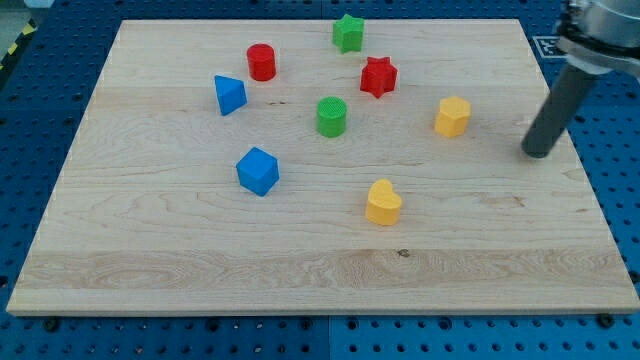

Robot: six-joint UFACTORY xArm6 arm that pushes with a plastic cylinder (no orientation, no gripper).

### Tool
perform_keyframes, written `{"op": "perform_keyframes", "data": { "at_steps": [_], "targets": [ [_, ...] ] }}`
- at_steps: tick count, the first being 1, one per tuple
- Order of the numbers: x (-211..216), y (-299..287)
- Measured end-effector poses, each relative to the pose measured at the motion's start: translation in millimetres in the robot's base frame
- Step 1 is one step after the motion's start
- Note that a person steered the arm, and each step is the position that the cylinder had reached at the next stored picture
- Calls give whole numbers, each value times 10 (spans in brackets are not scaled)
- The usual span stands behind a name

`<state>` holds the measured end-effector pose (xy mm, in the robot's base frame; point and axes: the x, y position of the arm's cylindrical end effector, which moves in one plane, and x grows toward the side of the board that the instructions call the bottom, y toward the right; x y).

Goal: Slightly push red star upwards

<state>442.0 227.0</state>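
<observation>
The red star point(378, 76) lies on the wooden board point(180, 250) in the upper middle, below and right of the green star point(347, 33). My tip point(537, 152) is at the board's right side, far to the right of and lower than the red star. The yellow hexagon block point(452, 116) lies between my tip and the red star. My tip touches no block.
A red cylinder point(261, 62) and a blue triangle block point(229, 95) lie at the upper left. A green cylinder point(331, 116) sits in the middle, a blue cube-like block point(258, 171) lower left, a yellow heart-shaped block point(382, 203) lower middle.
</observation>
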Motion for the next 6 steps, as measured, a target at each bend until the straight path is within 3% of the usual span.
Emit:
{"op": "perform_keyframes", "data": {
  "at_steps": [4, 5, 6],
  "targets": [
    [-380, -1298],
    [-665, -1705],
    [-958, -1684]
  ]
}}
